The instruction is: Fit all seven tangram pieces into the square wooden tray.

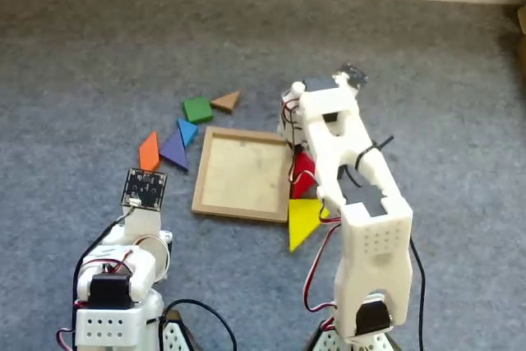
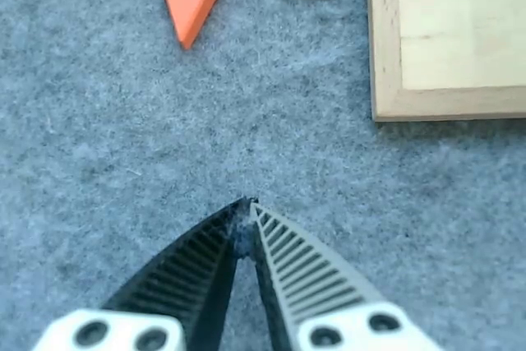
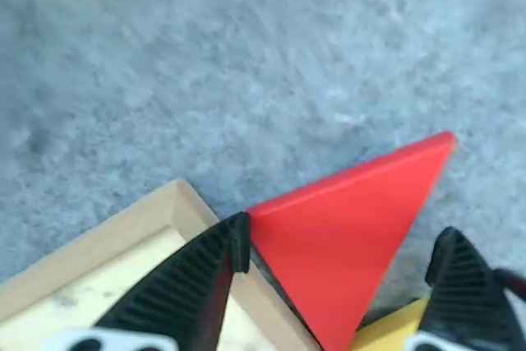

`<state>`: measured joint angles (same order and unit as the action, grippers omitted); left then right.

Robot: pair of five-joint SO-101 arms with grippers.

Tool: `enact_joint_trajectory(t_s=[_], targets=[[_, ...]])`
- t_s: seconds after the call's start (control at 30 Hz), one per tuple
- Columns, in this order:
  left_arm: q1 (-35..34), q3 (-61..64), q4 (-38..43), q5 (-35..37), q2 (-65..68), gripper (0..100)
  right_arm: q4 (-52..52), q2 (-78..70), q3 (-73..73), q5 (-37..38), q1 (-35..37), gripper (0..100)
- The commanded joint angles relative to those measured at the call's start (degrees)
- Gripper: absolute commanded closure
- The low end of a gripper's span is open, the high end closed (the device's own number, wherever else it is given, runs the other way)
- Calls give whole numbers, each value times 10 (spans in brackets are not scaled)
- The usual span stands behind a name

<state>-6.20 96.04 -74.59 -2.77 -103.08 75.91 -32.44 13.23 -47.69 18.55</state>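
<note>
Tray (image 1: pixel 242 174): square and wooden, flat on the grey carpet (image 1: pixel 427 80) between the two arms, its pale floor showing.
Right gripper (image 3: pixel 345 236): low over the tray's rim on the right arm's side, jaws spread wide. One finger (image 3: pixel 209 273) is by the rim and the other is past the red piece, without clamping it.
Red triangle (image 3: pixel 345 228): between those open jaws, hard against that same rim of the tray.
Yellow triangle (image 1: pixel 302 219): just off the tray's near corner on the right arm's side, meeting the red one.
Left gripper (image 2: pixel 249 207): jaws closed on nothing, tips over the carpet, short of the tray's near corner on the left arm's side.
Orange parallelogram (image 1: pixel 149 151), dark blue triangle (image 1: pixel 174 152), light blue triangle (image 1: pixel 187 130): bunched together just off the tray's side nearest the left arm.
Green square (image 1: pixel 197 109), brown triangle (image 1: pixel 226 102): side by side just beyond the tray's far edge.
</note>
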Motion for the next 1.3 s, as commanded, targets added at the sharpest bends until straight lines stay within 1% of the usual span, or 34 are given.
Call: enact_joint_trajectory(t_s=[0.0,0.3,0.47,0.6,0.73,0.83,1.0,1.27], targets=[[-6,12,-2,2,1,993,17,-1,10,-1,-12,663],[-6,12,-2,2,1,993,12,-2,9,-1,-13,664],[-6,12,-2,2,1,993,-22,-3,8,-4,-11,664],[-6,12,-2,2,1,993,-24,-4,8,-2,-9,664],[-6,12,-2,2,1,993,-21,-36,9,-2,-1,664],[-6,12,-2,2,1,993,-11,-58,14,-2,-2,666],[-6,12,-2,2,1,993,47,-57,15,-4,-2,666],[-6,12,-2,2,1,993,55,-57,15,-4,-5,667]])
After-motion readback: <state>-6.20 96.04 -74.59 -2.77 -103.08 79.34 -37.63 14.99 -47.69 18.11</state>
